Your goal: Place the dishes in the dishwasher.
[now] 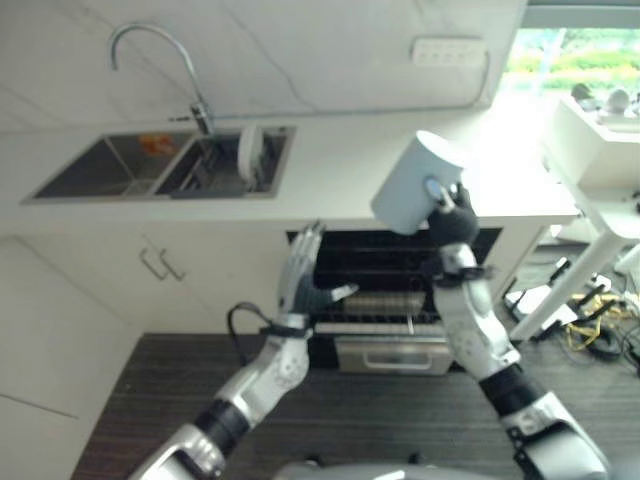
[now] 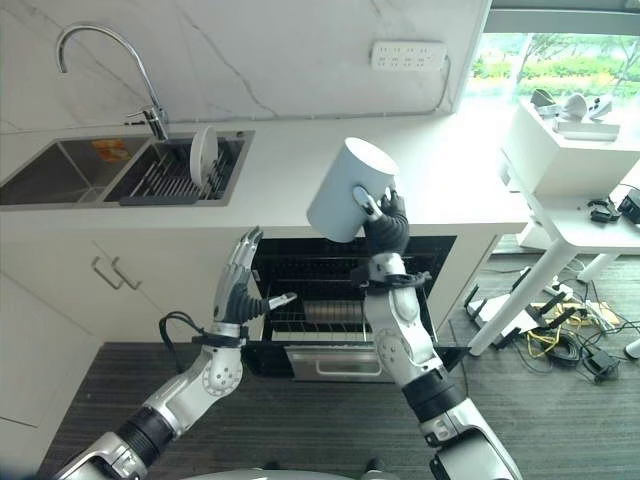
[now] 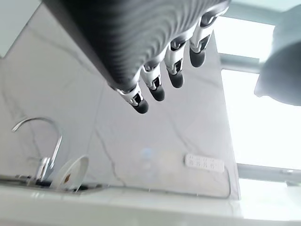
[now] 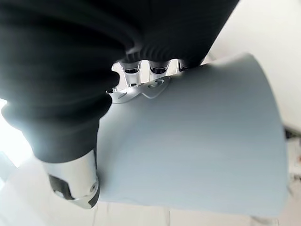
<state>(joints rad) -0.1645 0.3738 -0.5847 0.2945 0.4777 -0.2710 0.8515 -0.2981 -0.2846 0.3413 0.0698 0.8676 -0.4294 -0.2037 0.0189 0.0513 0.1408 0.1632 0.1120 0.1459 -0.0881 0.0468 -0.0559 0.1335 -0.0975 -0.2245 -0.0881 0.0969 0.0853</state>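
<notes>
Right hand [image 2: 385, 222] is raised above the counter edge with its fingers and thumb curled round a pale blue cup [image 2: 348, 190], which it holds tilted in the air, its flat closed end up and away from the robot. In the right wrist view the cup's [image 4: 202, 141] smooth side lies against the fingers [image 4: 155, 70], with the thumb [image 4: 75, 183] pressed along its near edge. Left hand [image 2: 240, 285] is lower and to the left, held upright in front of the dishwasher with straight, spread fingers and nothing in it; its wrist view shows the fingertips [image 3: 176, 77] pointing up toward the marble wall.

Below both hands the dishwasher [image 2: 330, 300] stands open under the white counter [image 2: 280, 190], its dark wire rack [image 2: 310, 315] pulled forward between the two forearms and a silver panel with a handle [image 2: 335, 362] under it. On the left of the counter is a double sink [image 2: 120, 170] with a curved tap [image 2: 105, 70]; a white plate [image 2: 203, 155] stands on edge in the drying rack [image 2: 165, 175] set in the right basin. A white power strip [image 2: 408, 54] is fixed to the wall. To the right a white table [image 2: 570, 200] stands beside the counter, with cables [image 2: 555, 335] lying on the dark floor beneath it.
</notes>
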